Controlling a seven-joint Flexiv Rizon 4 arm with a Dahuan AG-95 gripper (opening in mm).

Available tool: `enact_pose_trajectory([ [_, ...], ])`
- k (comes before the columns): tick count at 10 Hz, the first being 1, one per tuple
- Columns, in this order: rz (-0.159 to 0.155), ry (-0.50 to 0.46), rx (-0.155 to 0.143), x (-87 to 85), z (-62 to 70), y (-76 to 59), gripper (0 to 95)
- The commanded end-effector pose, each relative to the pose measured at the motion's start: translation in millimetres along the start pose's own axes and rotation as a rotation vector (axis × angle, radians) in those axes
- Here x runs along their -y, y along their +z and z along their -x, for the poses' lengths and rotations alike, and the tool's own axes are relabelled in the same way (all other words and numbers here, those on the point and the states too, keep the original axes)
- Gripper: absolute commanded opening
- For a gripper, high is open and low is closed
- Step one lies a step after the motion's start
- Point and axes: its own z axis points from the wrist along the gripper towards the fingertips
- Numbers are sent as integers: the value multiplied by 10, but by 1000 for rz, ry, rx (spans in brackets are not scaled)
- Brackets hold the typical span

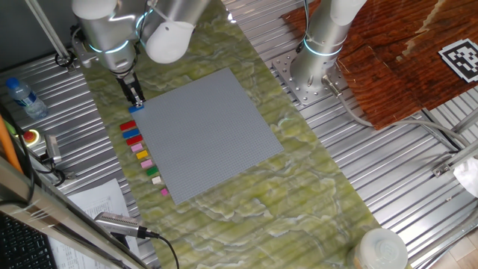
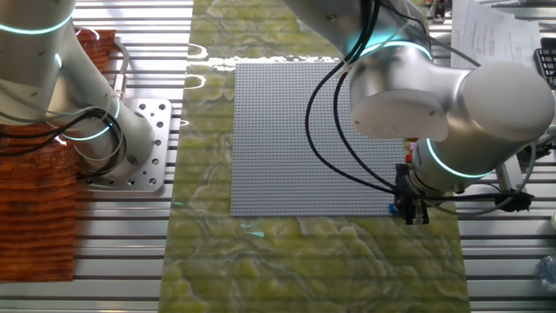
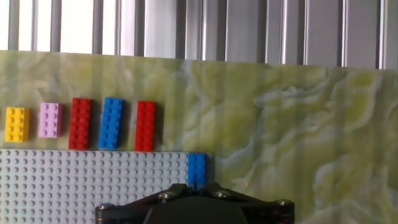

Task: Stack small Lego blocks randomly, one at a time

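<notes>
My gripper (image 1: 136,99) is shut on a small blue Lego block (image 1: 137,109) at the far-left corner of the grey baseplate (image 1: 209,134). In the hand view the blue block (image 3: 197,169) sticks out between my fingertips (image 3: 197,185), right at the baseplate's (image 3: 93,180) corner edge. Whether it touches the plate I cannot tell. Other blocks lie in a row beside the plate: red (image 3: 145,126), blue (image 3: 112,122), red (image 3: 80,123), pink (image 3: 50,119) and yellow (image 3: 17,124). In the other fixed view my gripper (image 2: 413,210) is at the plate's (image 2: 313,139) corner.
The row of loose blocks (image 1: 142,155) runs along the plate's left edge on the green marbled mat. A water bottle (image 1: 21,96), a red button (image 1: 31,137) and a camera (image 1: 119,223) are at the left. A second arm's base (image 1: 314,71) stands behind.
</notes>
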Motion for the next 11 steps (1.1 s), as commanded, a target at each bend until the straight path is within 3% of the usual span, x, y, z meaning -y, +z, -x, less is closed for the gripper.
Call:
enact_pose_trajectory([
  [1, 4, -24, -19, -74, -64, -473, 0],
  [2, 3, -29, -19, -84, -76, -505, 0],
  [3, 2, -46, -10, -146, -156, -658, 0],
  [4, 3, -57, 13, -170, -207, -693, 0],
  [6, 10, -65, 19, -243, -270, -752, 0],
  [11, 8, -104, 26, -448, -195, -694, 0],
])
